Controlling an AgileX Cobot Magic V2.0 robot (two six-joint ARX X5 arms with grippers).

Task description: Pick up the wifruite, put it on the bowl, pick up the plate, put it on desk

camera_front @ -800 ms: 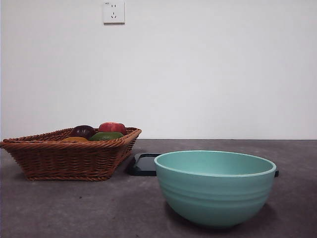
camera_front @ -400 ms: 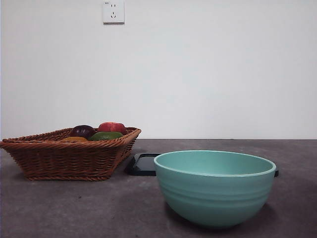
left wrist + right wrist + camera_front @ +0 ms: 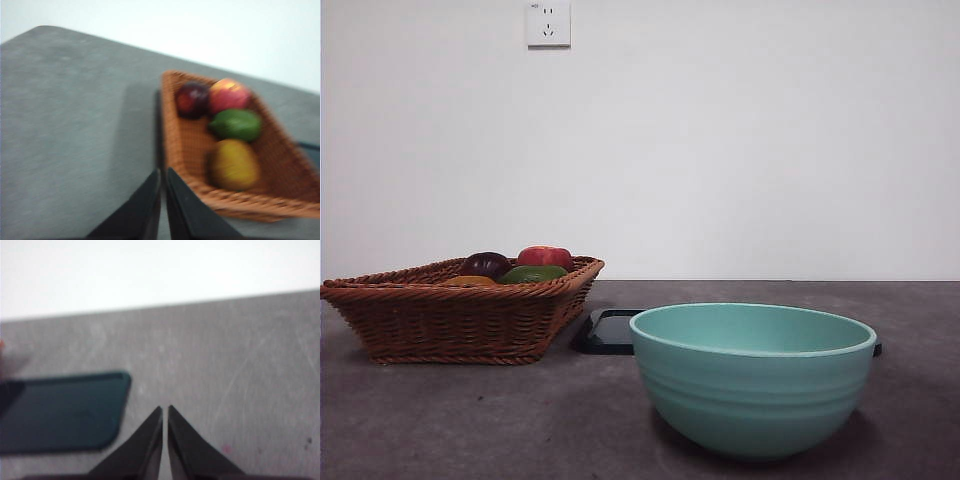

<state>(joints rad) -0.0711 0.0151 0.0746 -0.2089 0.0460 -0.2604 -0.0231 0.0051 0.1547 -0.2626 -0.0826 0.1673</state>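
Note:
The wifruite [image 3: 470, 281] [image 3: 234, 164], a dull orange-brown fruit, lies in a wicker basket [image 3: 460, 318] [image 3: 185, 145] on the left of the desk [image 3: 520, 420]. The mint-teal bowl [image 3: 752, 375] stands near the front, with nothing showing above its rim. A dark flat plate [image 3: 610, 331] [image 3: 60, 410] lies on the desk behind the bowl. My left gripper [image 3: 162, 173] hovers shut just outside the basket's near rim. My right gripper [image 3: 165, 410] is shut above bare desk beside the plate's corner. Neither arm shows in the front view.
The basket also holds a dark purple fruit [image 3: 192, 99], a red fruit [image 3: 229, 95] and a green fruit [image 3: 236, 124]. A white wall with a socket [image 3: 548, 23] closes the back of the desk.

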